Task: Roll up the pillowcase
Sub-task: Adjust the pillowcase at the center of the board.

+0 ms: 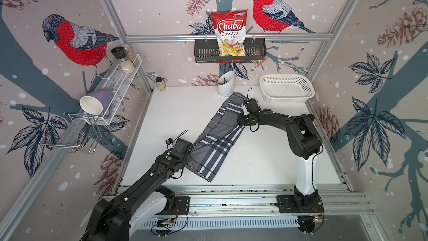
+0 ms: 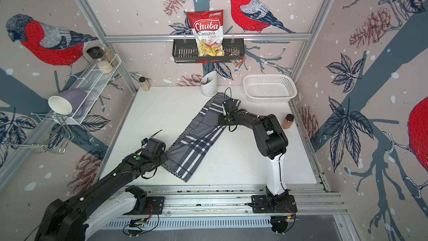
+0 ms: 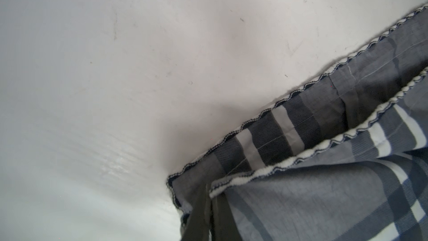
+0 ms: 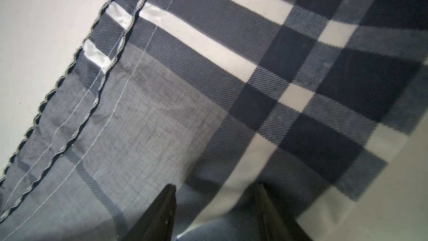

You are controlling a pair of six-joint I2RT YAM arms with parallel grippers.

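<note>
Starting with the white table (image 1: 266, 158), you have the pillowcase (image 1: 217, 140) lying across its middle as a long doubled strip. It runs diagonally from the near left to the far right, where its end stops just beside the white utensil cup (image 1: 225, 86). No turn of a roll shows anywhere along it in both top views. Your left arm (image 1: 159, 168) is down at the strip's near-left corner, and your right arm (image 1: 278, 117) reaches over its far end. The right jaws stand well apart, straddling the plaid with nothing visibly clamped. The left jaws sit almost together at the corner of the upper hem (image 3: 298, 155), and you can tell from the wrist view that they pinch it. I judge you are at the squaring-up step, with rolling not yet begun. Next you need one short end lifted and turned over onto itself, with the pull kept even across the width so the roll does not skew.
</note>
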